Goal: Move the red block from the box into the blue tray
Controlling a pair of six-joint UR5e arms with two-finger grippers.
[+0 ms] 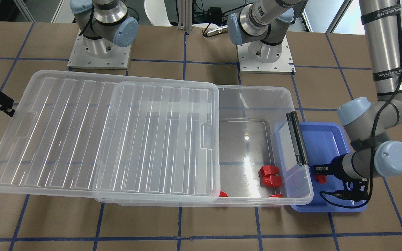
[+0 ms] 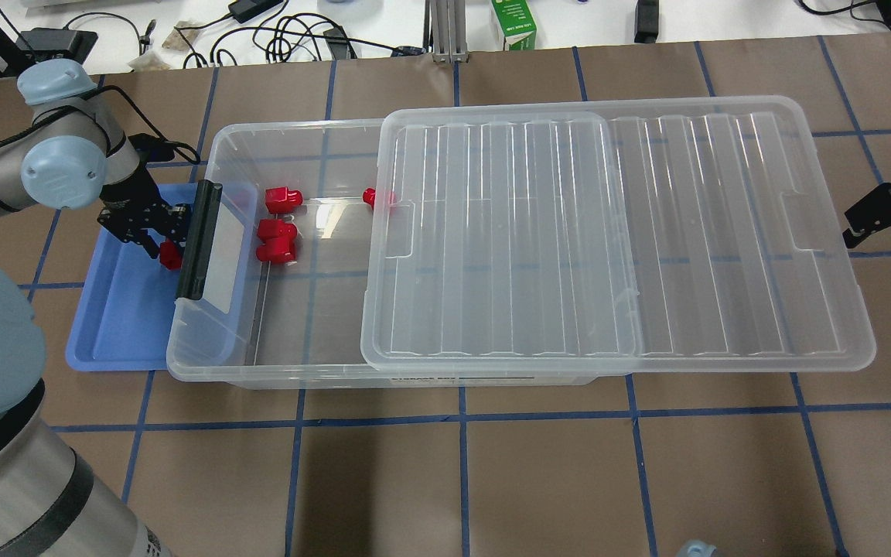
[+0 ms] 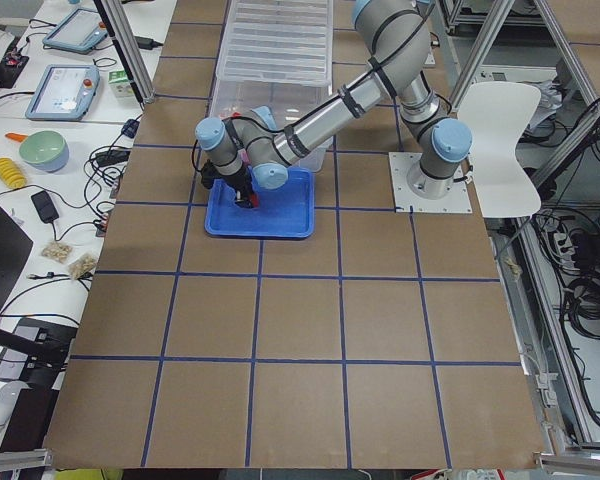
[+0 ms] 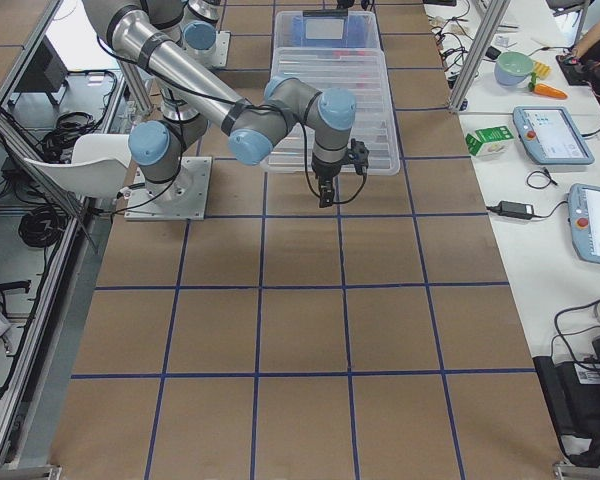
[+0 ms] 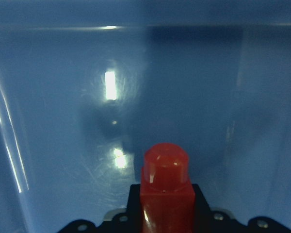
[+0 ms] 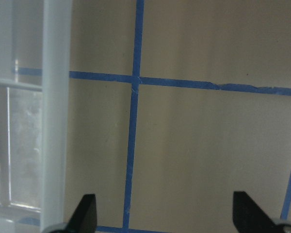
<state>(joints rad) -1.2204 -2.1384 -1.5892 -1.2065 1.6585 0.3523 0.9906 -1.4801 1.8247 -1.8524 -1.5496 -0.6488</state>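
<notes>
My left gripper (image 2: 165,241) is opening around the red block (image 2: 171,254), low over the blue tray (image 2: 117,325), beside the box's black latch (image 2: 198,240). The left wrist view shows the red block (image 5: 165,187), stub forward, over the tray floor (image 5: 63,121). I cannot tell whether it touches the floor. The front view shows the block (image 1: 320,179) under the left gripper (image 1: 321,173) in the tray (image 1: 326,134). The clear box (image 2: 260,370) stands open at that end. My right gripper (image 2: 879,213) is open and empty, off the lid's far end.
The ribbed clear lid (image 2: 616,232) is slid toward my right and covers most of the box. Other red pieces (image 2: 277,240) lie in the box's open end, one (image 2: 283,199) nearer the back wall, one (image 2: 372,196) at the lid's edge. The tray's end lies under the box.
</notes>
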